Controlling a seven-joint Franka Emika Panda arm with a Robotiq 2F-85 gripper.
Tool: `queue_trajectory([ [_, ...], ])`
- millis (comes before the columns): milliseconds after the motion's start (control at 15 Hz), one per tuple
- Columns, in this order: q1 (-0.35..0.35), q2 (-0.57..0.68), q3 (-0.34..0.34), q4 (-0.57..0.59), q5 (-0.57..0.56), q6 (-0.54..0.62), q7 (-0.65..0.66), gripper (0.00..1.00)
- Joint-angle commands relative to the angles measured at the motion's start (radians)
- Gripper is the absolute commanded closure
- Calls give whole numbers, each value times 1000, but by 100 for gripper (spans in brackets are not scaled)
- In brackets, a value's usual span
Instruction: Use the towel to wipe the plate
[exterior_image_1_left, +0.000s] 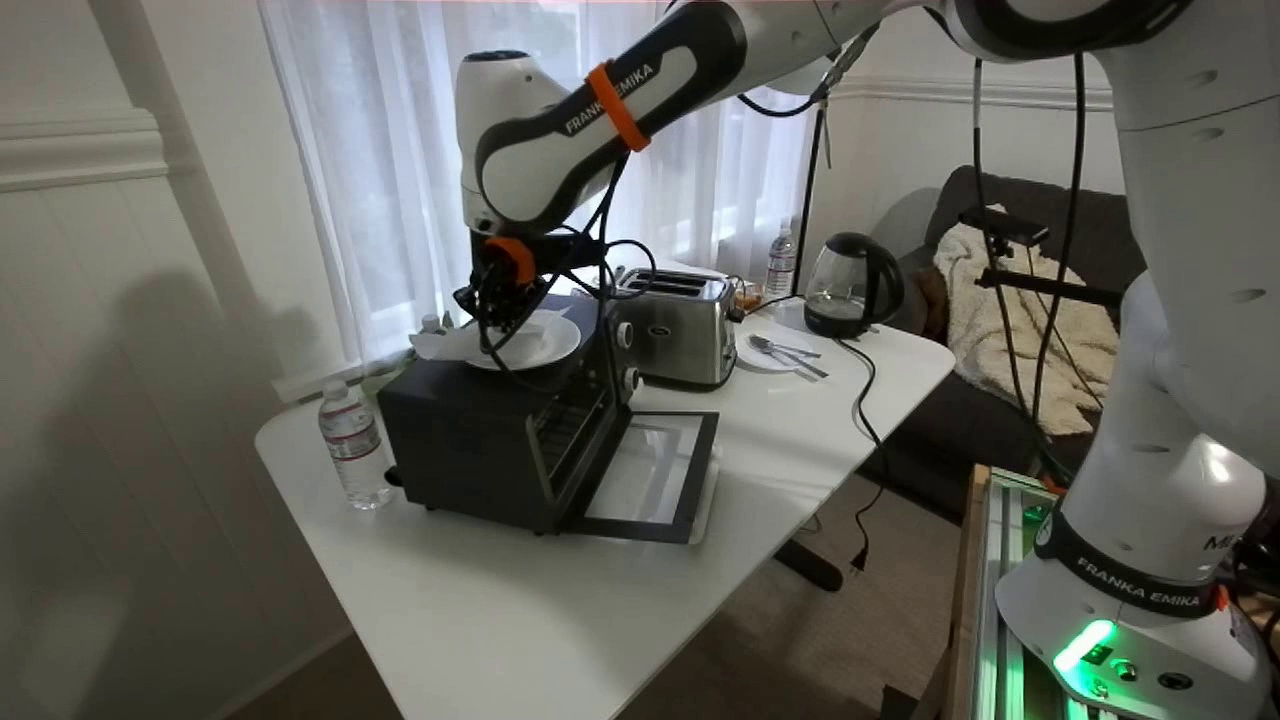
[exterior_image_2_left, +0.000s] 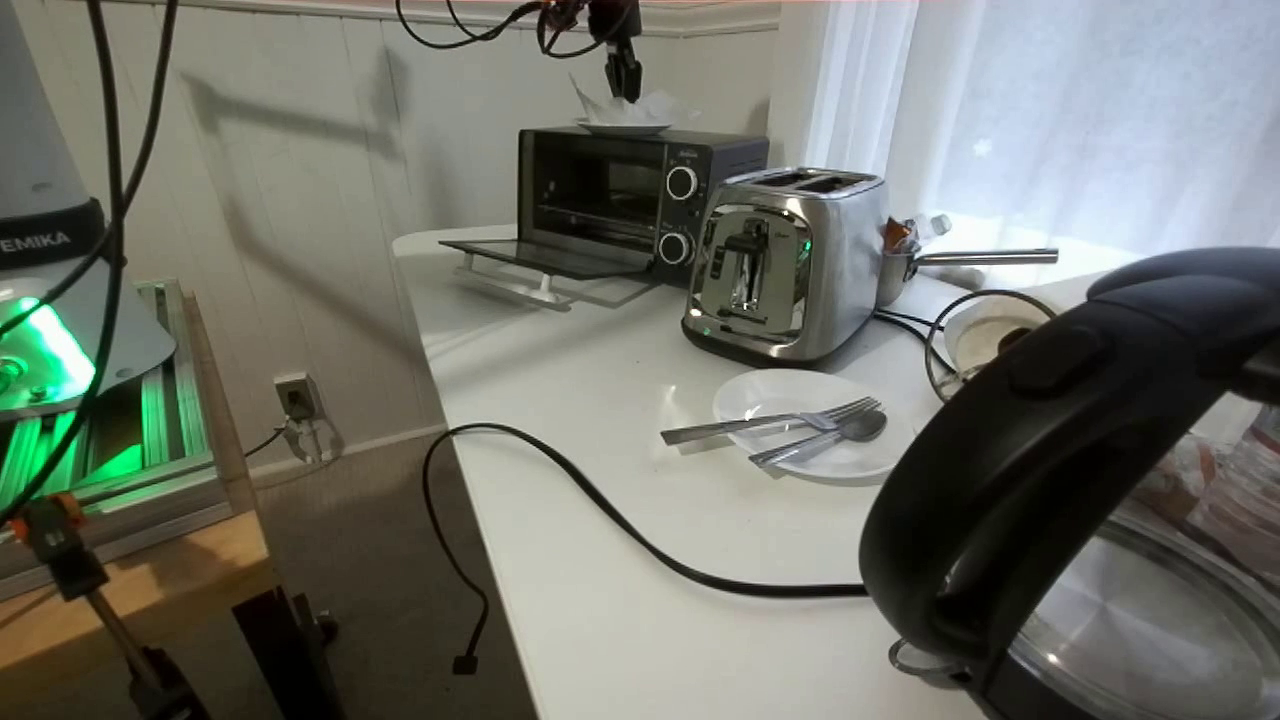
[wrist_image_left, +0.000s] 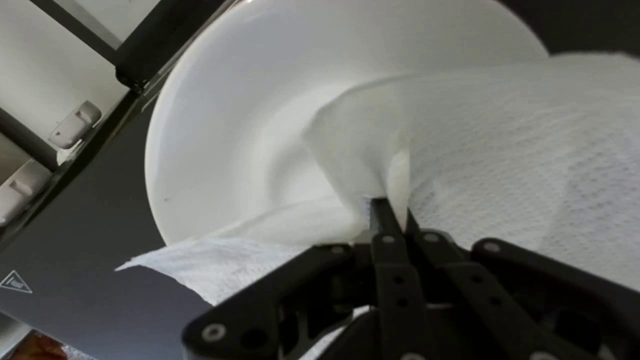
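Towel (wrist_image_left: 510, 160) and plate (wrist_image_left: 225, 125) are together on top of the toaster oven (exterior_image_1_left: 470, 440), the towel gathered in the hand (wrist_image_left: 397, 220), whose fingers (wrist_image_left: 392, 260) pinch a fold of it above the plate. White and dimpled, the towel covers the near and right-hand parts of the plate in the wrist view, pokes a corner past the rim over the dark oven top, and runs out of frame on the right. The upper edge of that view crops the plate's far rim. Whether the towel presses on the plate beneath the fingers I cannot tell, since the hand and the folds hide that spot.

In an exterior view the plate (exterior_image_2_left: 622, 130) shows almost edge-on and the hand is cut off at the top. The oven door (exterior_image_1_left: 645, 470) is lowered over the tabletop (exterior_image_1_left: 520, 600). A toaster (exterior_image_2_left: 790, 270) stands just beside the oven and partly hides a pan (exterior_image_2_left: 893, 278). Near it, a second plate (exterior_image_2_left: 780, 390) carries a fork (exterior_image_2_left: 770, 421) and a spoon (exterior_image_2_left: 862, 427), their handles reaching past its rim; the kettle (exterior_image_2_left: 1010, 440), cropped at the right and bottom, fills the near corner.
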Motion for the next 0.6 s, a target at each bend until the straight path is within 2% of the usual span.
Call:
queue_trajectory([
  [0,-9,-36,28,-30,80,-61,-83,100],
  [533,4,-48,6,5,49,-316,-77,100],
])
